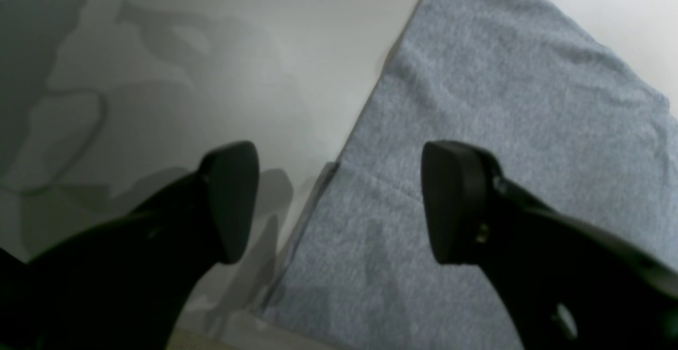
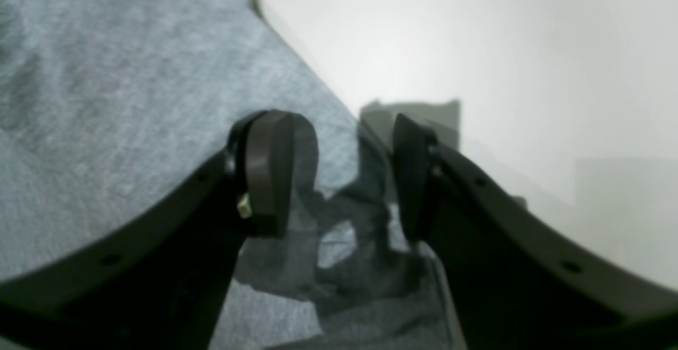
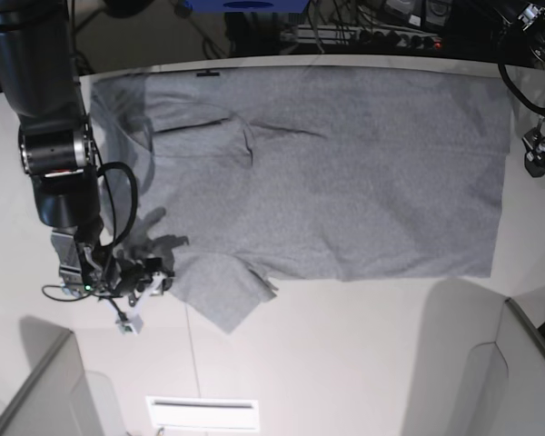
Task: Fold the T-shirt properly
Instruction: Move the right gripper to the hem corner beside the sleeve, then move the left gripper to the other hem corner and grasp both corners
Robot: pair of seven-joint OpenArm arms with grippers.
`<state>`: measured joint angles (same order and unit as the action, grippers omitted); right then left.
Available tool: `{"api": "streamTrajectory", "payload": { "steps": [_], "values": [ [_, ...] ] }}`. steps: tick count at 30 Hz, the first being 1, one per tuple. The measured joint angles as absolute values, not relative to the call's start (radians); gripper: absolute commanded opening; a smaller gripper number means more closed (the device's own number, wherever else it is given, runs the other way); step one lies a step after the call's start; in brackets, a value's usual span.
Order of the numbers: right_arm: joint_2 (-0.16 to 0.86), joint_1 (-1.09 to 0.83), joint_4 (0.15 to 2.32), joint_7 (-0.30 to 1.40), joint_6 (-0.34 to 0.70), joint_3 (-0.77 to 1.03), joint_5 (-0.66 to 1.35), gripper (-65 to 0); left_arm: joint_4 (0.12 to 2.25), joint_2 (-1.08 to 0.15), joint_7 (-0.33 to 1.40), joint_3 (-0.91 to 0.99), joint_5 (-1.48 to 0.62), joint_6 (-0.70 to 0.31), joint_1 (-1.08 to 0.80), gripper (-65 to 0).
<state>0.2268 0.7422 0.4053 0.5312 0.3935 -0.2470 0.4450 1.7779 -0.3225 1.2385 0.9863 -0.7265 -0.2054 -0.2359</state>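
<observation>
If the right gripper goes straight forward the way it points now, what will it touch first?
Most likely the T-shirt: the right gripper stands open over its edge, beside the bare table. Depth is unclear, so one finger might meet the table.

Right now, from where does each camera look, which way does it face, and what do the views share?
Left wrist: on the left arm, looking down past the open left gripper at the T-shirt edge and white table.
Right wrist: behind the open right gripper, facing the shirt's edge.
Base: overhead, looking down on the spread T-shirt, right arm and right gripper.
All three views share the grey T-shirt.
</observation>
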Motion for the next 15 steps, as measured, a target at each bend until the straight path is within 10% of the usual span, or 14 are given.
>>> {"api": "streamTrajectory", "payload": {
  "steps": [4,9,15],
  "values": [
    [0.228,0.742,0.405,0.529,0.394,-0.247,0.44,-40.4,1.778,-0.324,1.238,0.984,-0.727,-0.205,-0.236,-18.8],
    [0.229,0.741,0.405,0.531,0.394,-0.247,0.411,-65.0,1.777,-0.324,1.239,0.982,-0.727,-0.205,-0.229,-18.8],
    [0.229,0.741,0.405,0.535,0.394,-0.247,0.411,-65.0,1.777,-0.325,1.238,0.97,-0.724,-0.205,-0.228,-18.8]
  ]
}}
